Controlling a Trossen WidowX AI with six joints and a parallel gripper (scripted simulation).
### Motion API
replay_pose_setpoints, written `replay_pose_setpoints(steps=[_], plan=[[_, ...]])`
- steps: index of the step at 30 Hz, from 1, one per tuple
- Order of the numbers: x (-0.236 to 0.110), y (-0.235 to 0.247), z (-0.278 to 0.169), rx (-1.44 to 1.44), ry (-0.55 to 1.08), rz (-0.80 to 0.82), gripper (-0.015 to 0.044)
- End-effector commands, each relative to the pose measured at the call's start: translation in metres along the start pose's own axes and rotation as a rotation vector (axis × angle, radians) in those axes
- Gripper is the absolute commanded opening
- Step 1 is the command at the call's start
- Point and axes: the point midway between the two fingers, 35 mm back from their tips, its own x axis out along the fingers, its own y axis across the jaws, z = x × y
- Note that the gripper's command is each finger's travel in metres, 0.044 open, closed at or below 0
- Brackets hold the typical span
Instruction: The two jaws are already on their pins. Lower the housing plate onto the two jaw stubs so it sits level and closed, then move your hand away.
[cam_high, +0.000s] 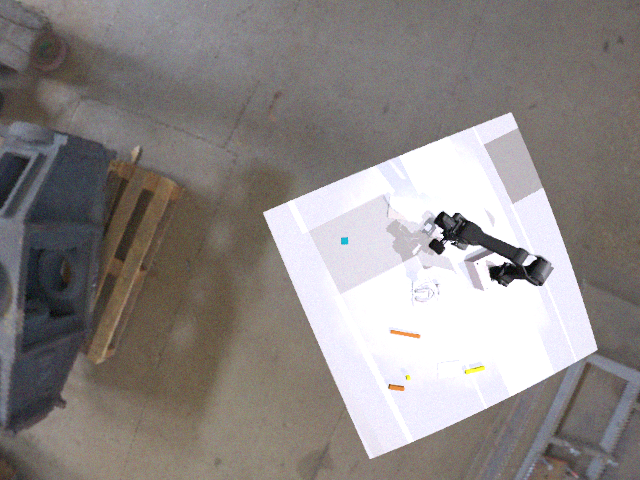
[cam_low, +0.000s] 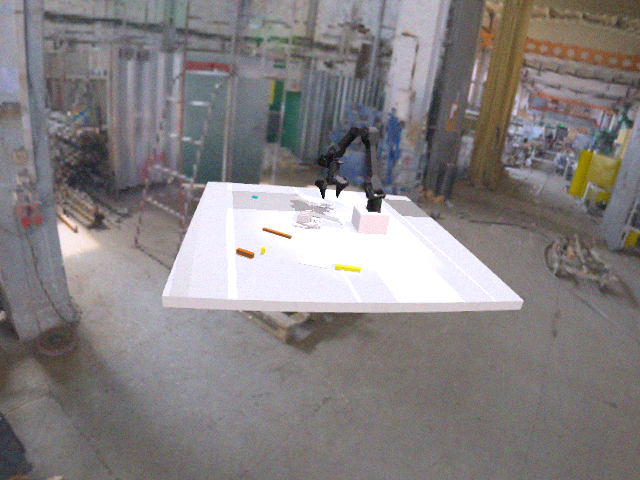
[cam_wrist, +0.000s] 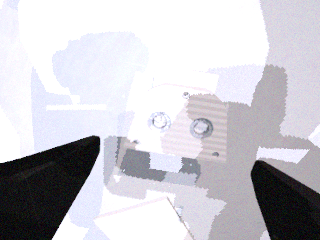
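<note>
A small white block (cam_high: 428, 227) (cam_wrist: 175, 139) with two round ringed openings, which looks like the housing plate, lies on the table, apart from the jaws. Small holes and a ribbed-looking shaded side show in the wrist view. My gripper (cam_high: 437, 234) (cam_low: 330, 196) (cam_wrist: 178, 156) is open and empty, above this block, with its fingers to either side in the wrist view. The pale outlined jaw assembly (cam_high: 425, 292) (cam_low: 307, 222) stands apart, nearer the orange bars. Its jaws and stubs are too washed out to tell apart.
A flat white plate (cam_high: 401, 206) (cam_wrist: 142, 220) lies near the block. The arm stands on a pale base box (cam_high: 476, 273) (cam_low: 371, 222). A long orange bar (cam_high: 404, 333) (cam_low: 276, 233), a short orange bar (cam_high: 396, 387) (cam_low: 245, 253), a yellow bar (cam_high: 474, 369) (cam_low: 347, 268) and a cyan square (cam_high: 344, 240) (cam_low: 254, 196) lie around.
</note>
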Motion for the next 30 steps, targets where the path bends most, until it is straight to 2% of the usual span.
replay_pose_setpoints(steps=[1, 30], plan=[[0.003, -0.001, -0.001, -0.002, 0.007, -0.007, 0.0440], [0.037, -0.001, -0.002, -0.002, 0.007, -0.007, 0.0440]])
